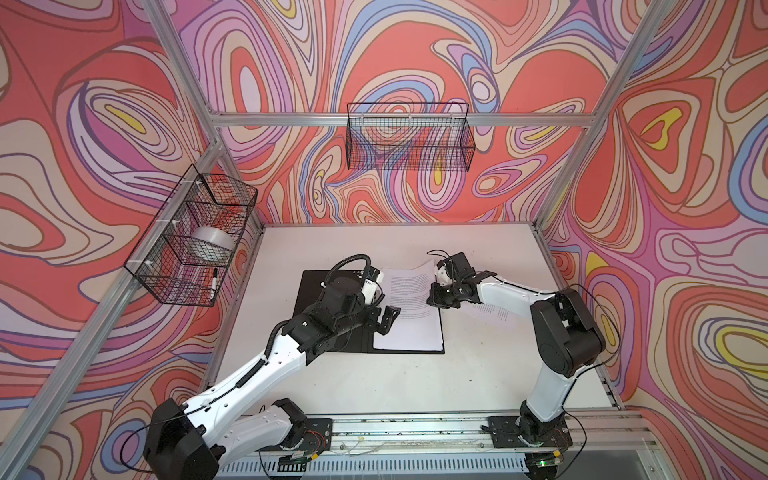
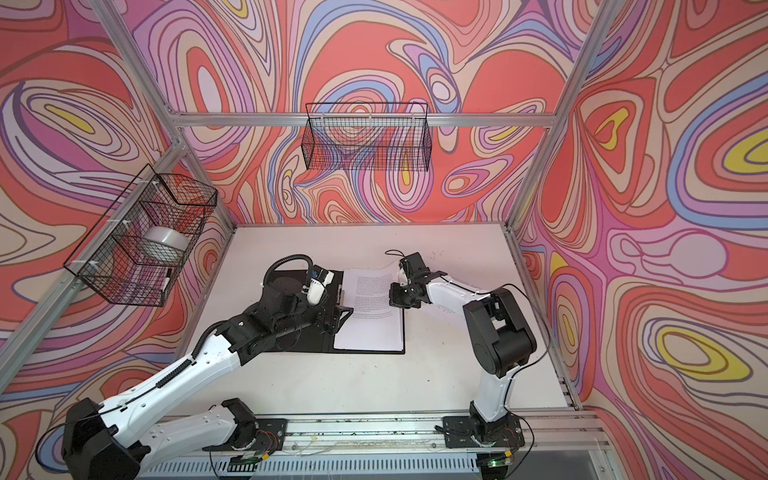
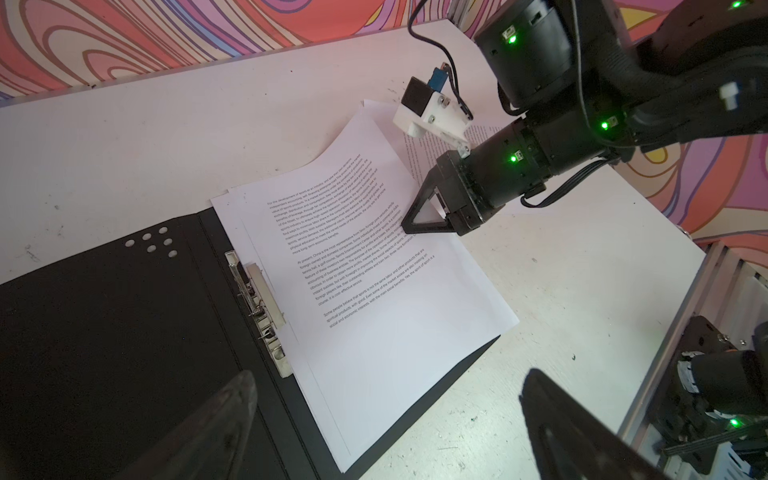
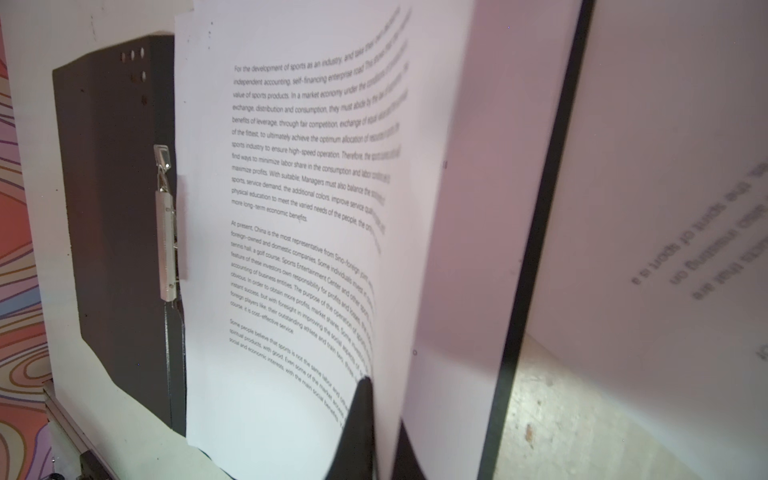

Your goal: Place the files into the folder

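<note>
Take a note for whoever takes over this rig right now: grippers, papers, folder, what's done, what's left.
Left gripper: open, above the open folder, holding nothing.
Right gripper: shut on the top sheet's outer edge.
Files: stacked on the folder's right inside face; one loose sheet lies on the table under the right arm.
Done: most sheets in.
Left: let go, add the loose sheet, probably close the folder.

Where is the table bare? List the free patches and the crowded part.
Free: the wide white tabletop strip between the open black folder and the front aluminium rail; a narrower strip between folder and back wall. Crowded: the middle, where printed white paper sheets lie on the folder.
</note>
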`<state>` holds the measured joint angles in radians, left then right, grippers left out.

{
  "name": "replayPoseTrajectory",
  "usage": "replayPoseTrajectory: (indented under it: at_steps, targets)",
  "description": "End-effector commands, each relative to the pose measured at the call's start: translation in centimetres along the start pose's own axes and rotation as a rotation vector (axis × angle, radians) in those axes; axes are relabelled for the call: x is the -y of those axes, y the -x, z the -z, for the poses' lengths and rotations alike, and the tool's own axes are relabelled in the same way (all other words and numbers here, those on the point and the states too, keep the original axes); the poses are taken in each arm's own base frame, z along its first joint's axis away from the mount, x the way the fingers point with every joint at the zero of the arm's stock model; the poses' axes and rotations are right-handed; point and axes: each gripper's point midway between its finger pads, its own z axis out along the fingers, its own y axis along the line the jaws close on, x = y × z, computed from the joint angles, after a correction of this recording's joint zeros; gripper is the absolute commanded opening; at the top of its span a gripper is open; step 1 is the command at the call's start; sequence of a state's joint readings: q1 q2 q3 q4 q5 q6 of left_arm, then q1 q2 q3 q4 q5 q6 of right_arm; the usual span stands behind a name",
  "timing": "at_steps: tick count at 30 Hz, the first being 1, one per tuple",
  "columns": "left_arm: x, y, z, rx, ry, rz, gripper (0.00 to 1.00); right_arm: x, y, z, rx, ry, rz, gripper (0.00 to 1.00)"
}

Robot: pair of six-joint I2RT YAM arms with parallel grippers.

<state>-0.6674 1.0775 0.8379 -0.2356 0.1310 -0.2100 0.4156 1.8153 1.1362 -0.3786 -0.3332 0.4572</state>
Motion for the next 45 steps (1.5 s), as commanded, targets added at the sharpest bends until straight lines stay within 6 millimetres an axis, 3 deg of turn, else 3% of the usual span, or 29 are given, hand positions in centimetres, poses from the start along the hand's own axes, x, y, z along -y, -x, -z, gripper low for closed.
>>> replayPoseTrajectory:
  at_steps: [1, 45]
  targets:
    - [0.1, 0.7, 0.0, 0.015, -0.009, -0.011, 1.00, -0.3, -0.3, -0.2, -0.017, 0.003, 0.029, 0.00]
    - [0.5, 0.7, 0.2, 0.014, -0.028, -0.007, 1.00, -1.7, -1.5, -1.4, -0.032, 0.041, 0.012, 0.00]
